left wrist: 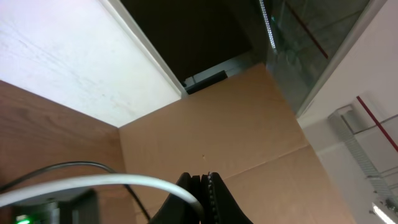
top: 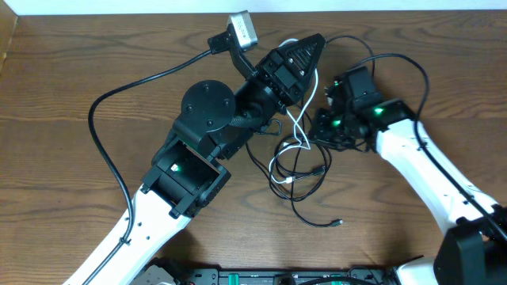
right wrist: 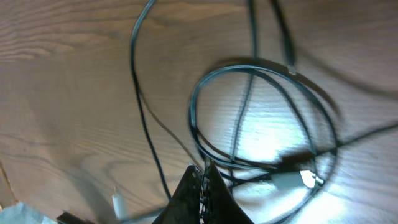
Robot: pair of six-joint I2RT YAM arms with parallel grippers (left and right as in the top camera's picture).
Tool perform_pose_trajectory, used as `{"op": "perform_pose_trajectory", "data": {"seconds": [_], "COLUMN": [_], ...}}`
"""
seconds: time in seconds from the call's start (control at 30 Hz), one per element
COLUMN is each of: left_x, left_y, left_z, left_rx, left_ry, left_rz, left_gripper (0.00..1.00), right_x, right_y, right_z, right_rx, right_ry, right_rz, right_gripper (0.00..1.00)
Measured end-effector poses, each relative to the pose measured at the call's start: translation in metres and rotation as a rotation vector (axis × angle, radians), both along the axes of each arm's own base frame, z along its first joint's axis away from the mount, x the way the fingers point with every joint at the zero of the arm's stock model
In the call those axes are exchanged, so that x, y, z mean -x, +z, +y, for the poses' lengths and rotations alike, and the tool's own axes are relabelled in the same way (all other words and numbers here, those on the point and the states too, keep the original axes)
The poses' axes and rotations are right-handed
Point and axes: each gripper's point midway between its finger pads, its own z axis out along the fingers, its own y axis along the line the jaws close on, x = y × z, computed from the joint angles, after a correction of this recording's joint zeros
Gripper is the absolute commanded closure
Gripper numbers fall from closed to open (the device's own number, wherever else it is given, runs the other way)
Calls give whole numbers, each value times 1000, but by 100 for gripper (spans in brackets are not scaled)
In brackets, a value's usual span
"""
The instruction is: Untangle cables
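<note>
Cables [top: 295,170] lie in a loose tangle a little right of the middle of the worktop [top: 63,95], between the two grippers. The worktop is brown wood with a clear grain and a bright glare patch in the right wrist view.

The white cable [top: 306,131] rises from the heap to the left gripper [top: 313,43], which is tilted up near the far edge. Its fingers [left wrist: 211,186] are pressed together, pinching that white cable [left wrist: 124,180].

The black cables [top: 315,178] loop over one another, and one plug end [top: 338,223] trails toward the edge where the arms are mounted.

The right gripper [top: 321,131] sits at the right side of the tangle with its fingers [right wrist: 208,186] pressed together at a black loop [right wrist: 261,68]. I cannot tell whether a strand is caught.

Beyond the left fingers, the room shows a white panel [left wrist: 56,56], a brown board [left wrist: 217,124] and a dark opening above.
</note>
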Motion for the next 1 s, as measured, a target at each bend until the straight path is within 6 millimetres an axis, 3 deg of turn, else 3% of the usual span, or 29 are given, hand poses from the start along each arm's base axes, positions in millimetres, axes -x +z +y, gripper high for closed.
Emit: {"op": "perform_pose_trajectory", "data": {"seconds": [0.2, 0.33, 0.63, 0.87, 1.0], "left_x": [0, 0, 0, 0, 0], "left_y": [0, 2, 4, 4, 4], "left_z": [0, 0, 0, 0, 0], "left_rx": [1, 6, 10, 11, 13], "left_ry": [0, 0, 0, 0, -1], "left_rz": [-1, -8, -12, -11, -8], "left_gripper": [92, 92, 93, 93, 93], "right_x": [8, 19, 27, 9, -5], "right_y": [39, 53, 20, -7, -13], "right_z": [-18, -11, 29, 36, 43], "right_rx": [-6, -9, 18, 28, 14], "right_ry": [-18, 15, 105, 85, 79], "right_rz": [-59, -77, -10, 9, -23], "right_gripper": [99, 98, 98, 99, 98]}}
